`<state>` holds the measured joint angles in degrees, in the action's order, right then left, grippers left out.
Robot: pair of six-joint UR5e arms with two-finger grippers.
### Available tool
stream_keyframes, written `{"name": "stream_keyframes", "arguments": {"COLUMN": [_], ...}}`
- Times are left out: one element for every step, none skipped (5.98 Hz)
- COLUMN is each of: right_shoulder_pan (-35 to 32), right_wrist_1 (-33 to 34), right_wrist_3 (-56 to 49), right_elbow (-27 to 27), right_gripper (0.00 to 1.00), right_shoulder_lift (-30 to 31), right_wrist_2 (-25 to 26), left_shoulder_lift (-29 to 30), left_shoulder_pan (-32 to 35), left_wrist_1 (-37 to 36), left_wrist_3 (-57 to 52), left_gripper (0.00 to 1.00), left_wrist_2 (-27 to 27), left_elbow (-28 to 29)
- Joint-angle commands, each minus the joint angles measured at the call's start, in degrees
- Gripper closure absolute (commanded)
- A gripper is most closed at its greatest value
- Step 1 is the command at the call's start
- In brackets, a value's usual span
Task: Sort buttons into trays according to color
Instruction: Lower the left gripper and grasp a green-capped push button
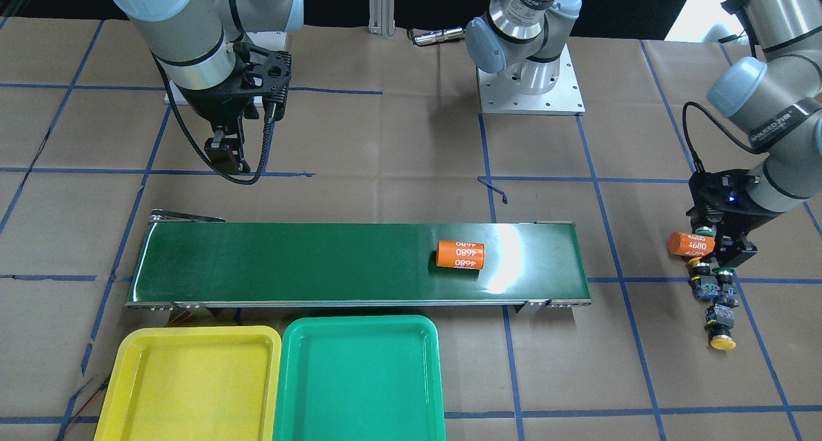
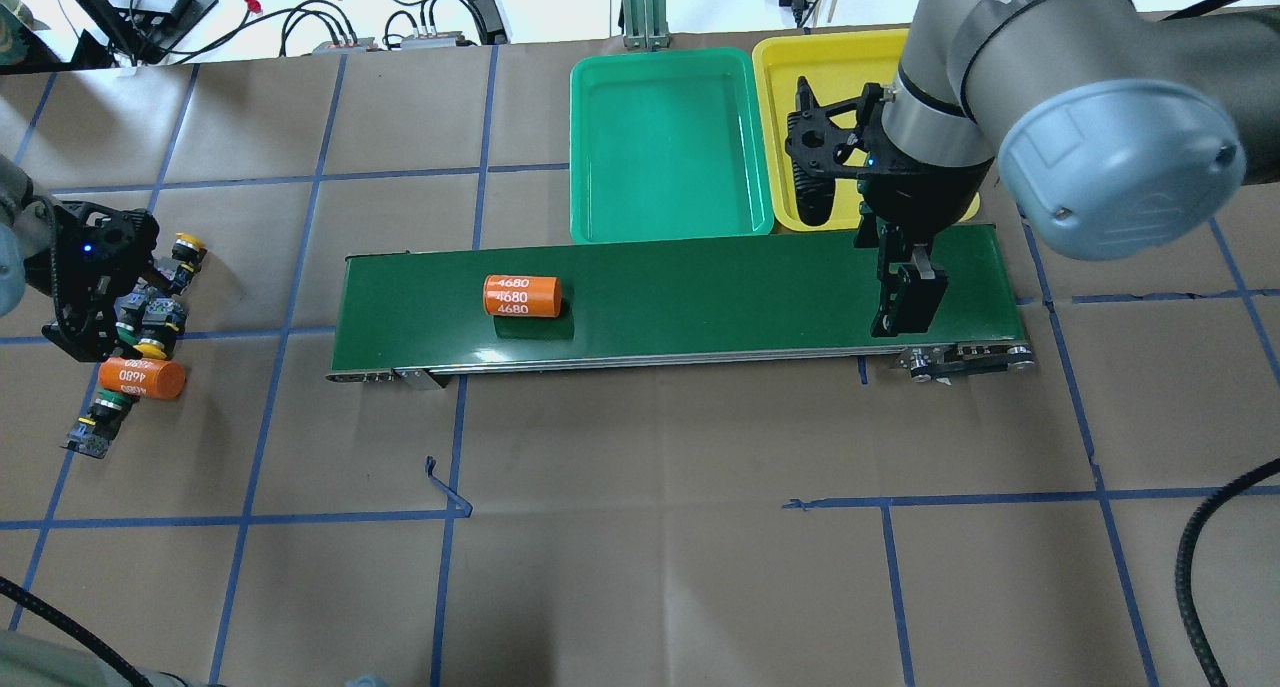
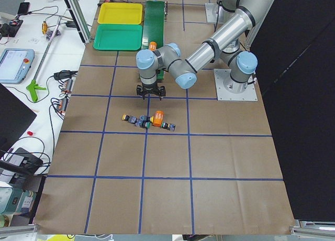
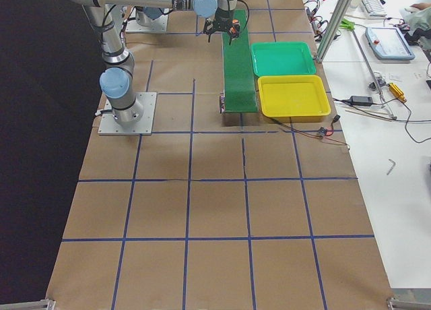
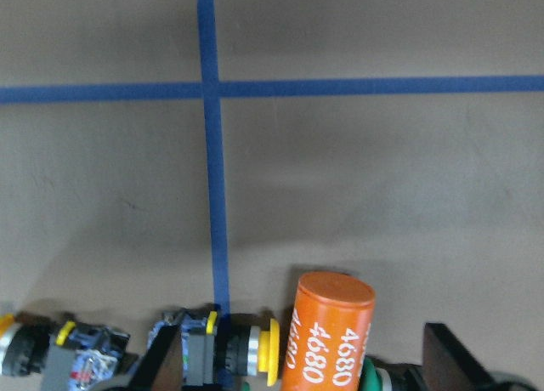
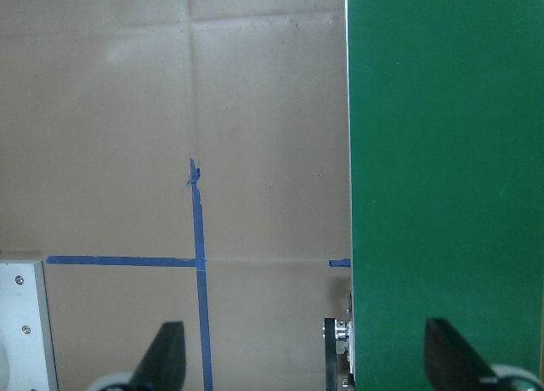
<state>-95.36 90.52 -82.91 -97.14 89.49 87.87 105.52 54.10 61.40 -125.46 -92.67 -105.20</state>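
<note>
Several buttons lie in a cluster on the paper at the robot's far left: two yellow-capped ones and two green-capped ones, with an orange 4680 cylinder among them. My left gripper hangs open over this cluster. In the left wrist view the cylinder and a yellow-capped button sit between its fingers. My right gripper is open and empty above the conveyor's end. The yellow tray and green tray are empty.
A long dark-green conveyor belt lies across the table and carries a second orange 4680 cylinder. The trays stand side by side along the belt's far side from the robot. The left arm's base plate is bolted behind the belt.
</note>
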Motion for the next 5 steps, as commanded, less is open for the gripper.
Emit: {"name": "stream_keyframes", "arguments": {"right_shoulder_pan": [0.0, 0.0, 0.0, 0.0, 0.0], "right_wrist_1": [0.0, 0.0, 0.0, 0.1, 0.1], "right_wrist_3": [-0.1, -0.1, -0.1, -0.1, -0.1], "right_elbow": [-0.1, -0.1, 0.0, 0.0, 0.0], "right_gripper": [0.00, 0.00, 0.00, 0.00, 0.00], "right_shoulder_lift": [0.0, 0.0, 0.0, 0.1, 0.1], "right_wrist_2": [-0.1, 1.0, 2.9, 3.1, 3.0], "left_shoulder_lift": [0.6, 0.4, 0.6, 0.8, 1.6], "left_shoulder_pan": [-5.7, -6.7, -9.8, -10.7, -11.1], "left_wrist_1": [-4.1, -4.5, -5.4, -5.5, -5.2], "left_wrist_3": [9.5, 19.2, 26.3, 36.2, 40.7], "left_gripper": [0.02, 0.02, 0.02, 0.02, 0.02], "left_wrist_2": [-0.3, -0.1, -0.1, -0.1, -0.3], "left_elbow": [-0.4, -1.4, -4.0, -5.4, -5.8]}}
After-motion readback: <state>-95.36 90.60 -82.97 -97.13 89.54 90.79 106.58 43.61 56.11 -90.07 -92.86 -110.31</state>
